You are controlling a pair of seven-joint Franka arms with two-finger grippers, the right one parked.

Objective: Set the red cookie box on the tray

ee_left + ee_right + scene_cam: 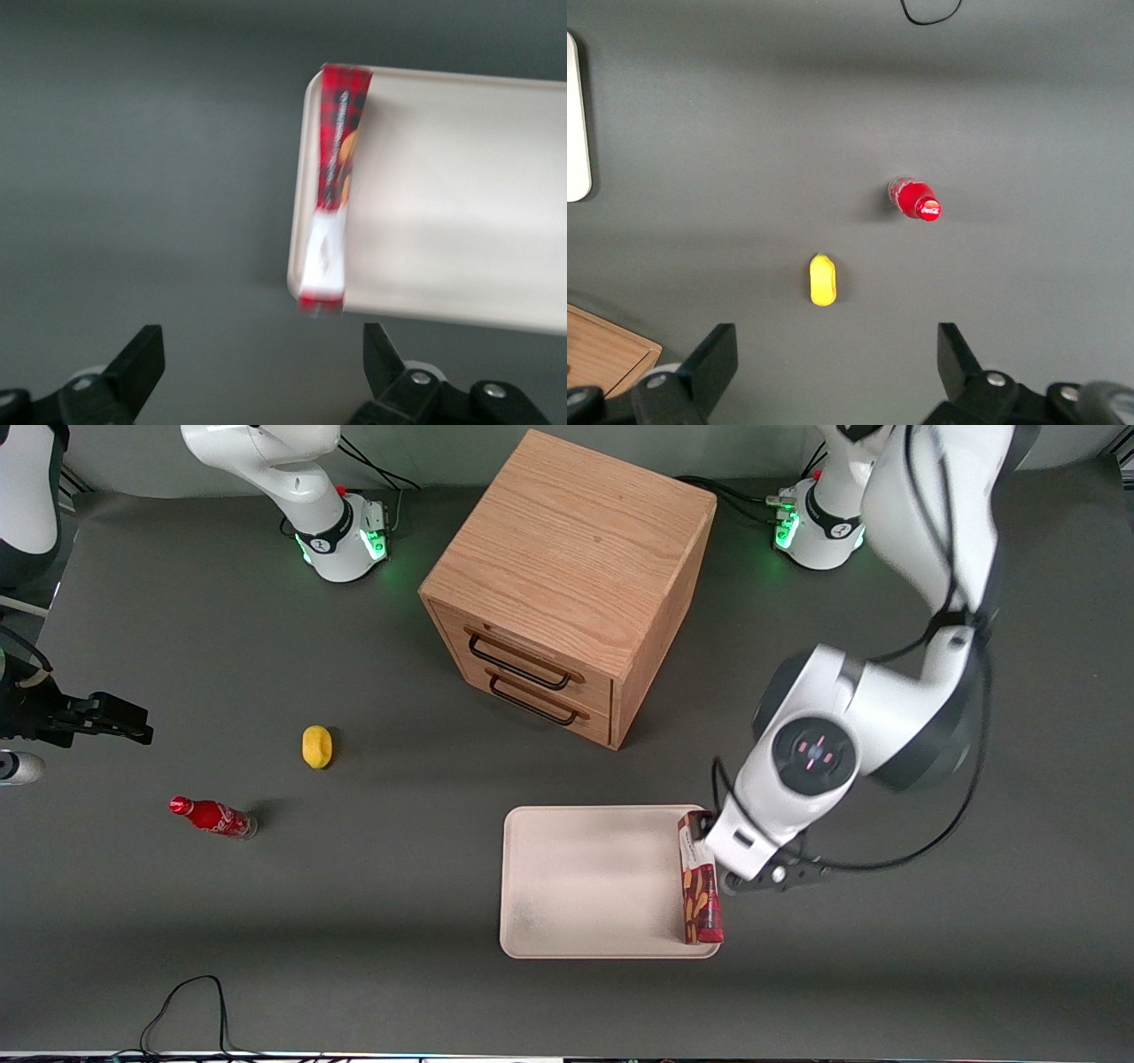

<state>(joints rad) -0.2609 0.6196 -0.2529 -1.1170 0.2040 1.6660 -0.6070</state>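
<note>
Above tray (585, 886) edge: end effector (264, 372) spread, red cookie box (699, 881) released.

Even soft overhead light, faint shadows beside the wooden two-drawer cabinet (567, 584), motion blur on the working left arm's gripper (263, 365), fingers spread apart above the grey table, flat dark red cookie box (334, 186) smeared.

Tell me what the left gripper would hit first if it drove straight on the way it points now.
Probably bare table mat. The gripper is open and points down, apart from the red cookie box, which stands on edge along the tray rim. Depth is unclear, so it might clip the box.
</note>
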